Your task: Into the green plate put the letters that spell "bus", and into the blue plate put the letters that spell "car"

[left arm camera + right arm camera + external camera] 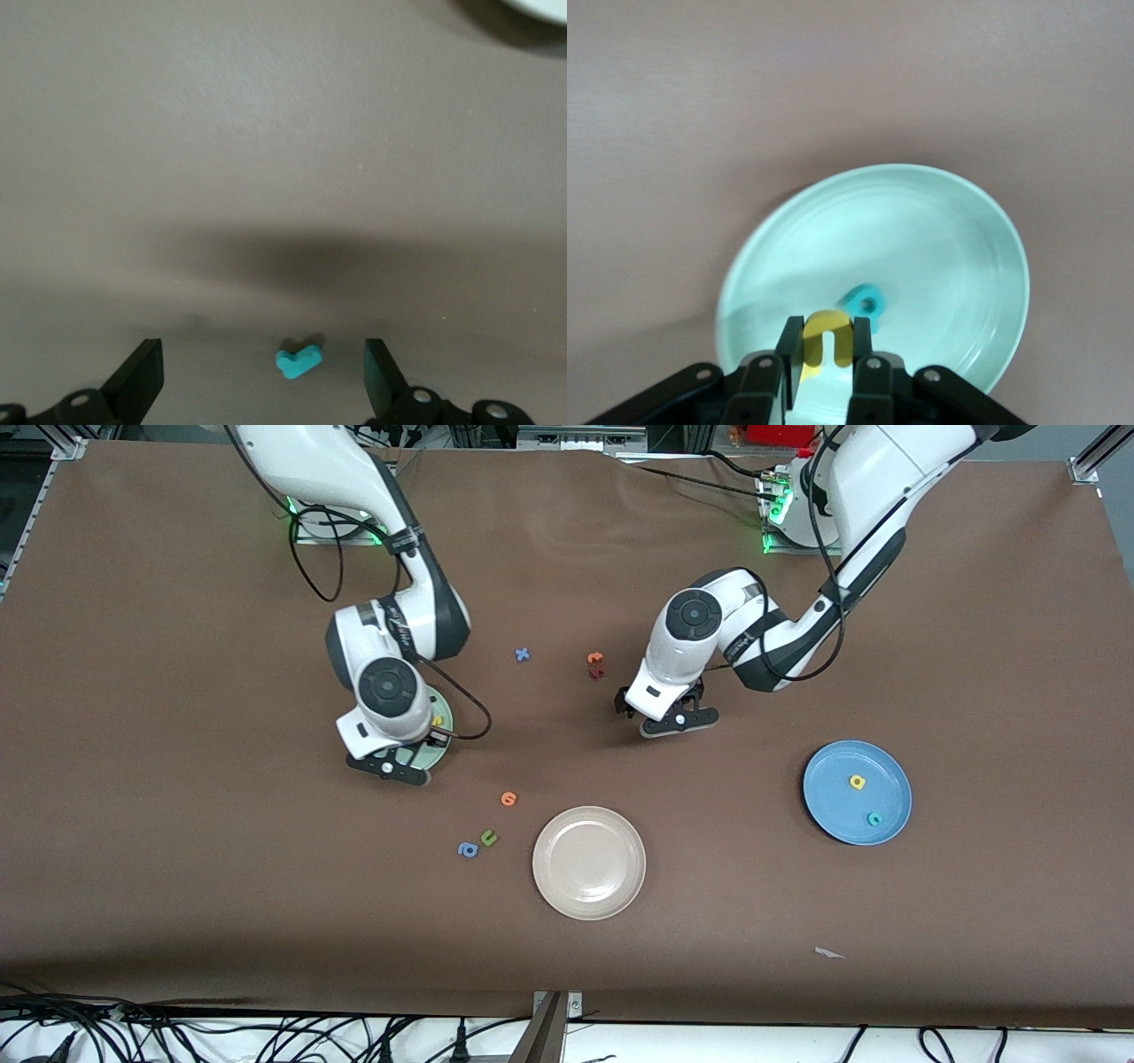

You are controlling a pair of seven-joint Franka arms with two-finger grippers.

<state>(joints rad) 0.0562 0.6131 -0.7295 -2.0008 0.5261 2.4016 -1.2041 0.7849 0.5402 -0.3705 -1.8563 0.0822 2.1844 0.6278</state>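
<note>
Brown cloth covers the whole surface (177, 868). Toward the right arm's end sits the round pale mint-green plate (939, 239), mostly hidden under that arm in the front view. The right tool (826, 341) hangs over this plate, its fingers pressed together on a small yellow foam "u" (827, 339). A little teal foam "b" (862, 301) lies in the plate, and a small yellow foam letter (437, 721) peeks out at its rim.

The left tool (264, 372) is low over the middle of the surface with its fingers spread wide. A tiny teal foam "r" (298, 360) lies flat on the cloth between them, touching neither.

Toward the left arm's end sits the round blue plate (833, 815). In it lie a small yellow foam "a" (857, 782) and a small teal foam "c" (874, 818), apart from each other.

A round cream-white plate (589, 863) sits near the front edge.
</note>
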